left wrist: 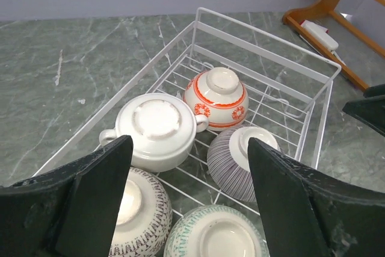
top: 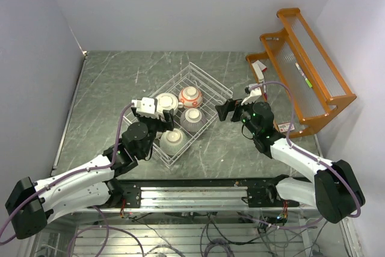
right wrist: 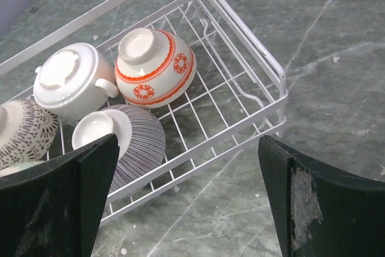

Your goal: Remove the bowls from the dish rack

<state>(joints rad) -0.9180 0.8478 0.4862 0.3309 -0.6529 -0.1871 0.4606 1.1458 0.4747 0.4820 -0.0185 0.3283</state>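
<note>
The white wire dish rack (top: 212, 79) sits mid-table with several bowls upside down in it. There is a red-marked bowl (top: 190, 96), a white handled bowl (top: 166, 103), a grey striped bowl (top: 194, 119) and a green-patterned bowl (top: 172, 141). My left gripper (top: 161, 120) is open and empty. It hovers over the rack's near-left part, above a dark-patterned bowl (left wrist: 141, 209) and the green-patterned bowl (left wrist: 216, 233). My right gripper (top: 225, 111) is open and empty. It is just outside the rack's right rim (right wrist: 240, 28), near the striped bowl (right wrist: 126, 142).
An orange wooden shelf (top: 304, 70) stands at the back right against the wall and holds a pen (top: 302, 73). A small white and red object (top: 260, 69) lies by its left end. Walls close in on the left, back and right.
</note>
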